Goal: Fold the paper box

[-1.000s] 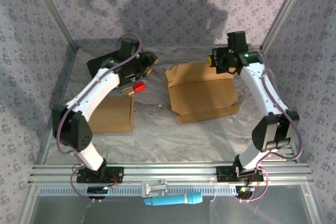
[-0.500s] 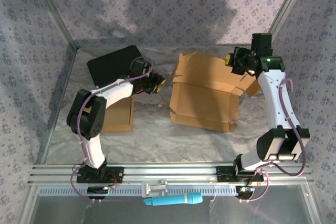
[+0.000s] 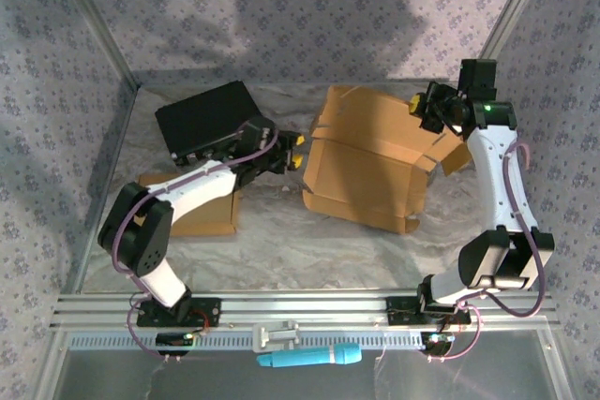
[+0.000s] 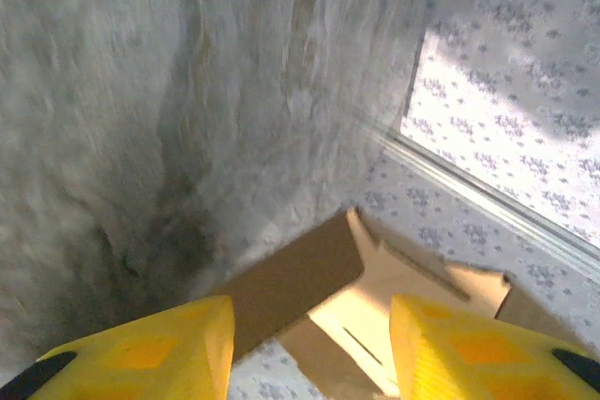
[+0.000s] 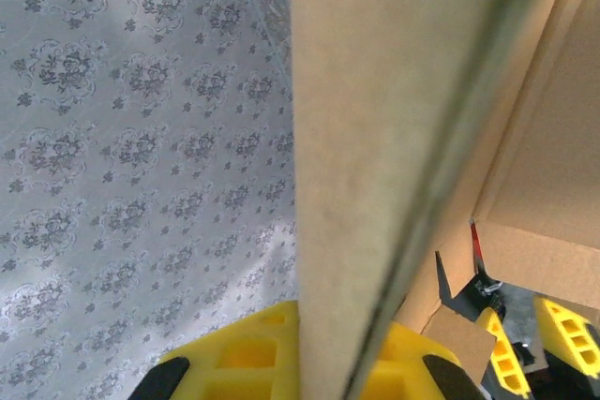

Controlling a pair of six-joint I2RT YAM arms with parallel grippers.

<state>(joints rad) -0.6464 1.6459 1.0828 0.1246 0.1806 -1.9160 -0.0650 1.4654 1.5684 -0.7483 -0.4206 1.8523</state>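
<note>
The paper box is brown cardboard, partly unfolded, lying mid-table with its far panel raised. My right gripper is at the box's far right corner, shut on a flap; in the right wrist view that flap runs edge-on between the yellow fingers of the right gripper. My left gripper hovers just off the box's left edge, open. In the left wrist view a box flap lies ahead of the gap of the left gripper, with nothing held.
A black box lies at the back left. A flat cardboard piece sits under the left arm. Patterned walls enclose the table on three sides. A blue tool rests on the front rail.
The right gripper has carried its flap up and to the right, raising the box's far panel. The left arm swung from the back left to the box's left edge.
</note>
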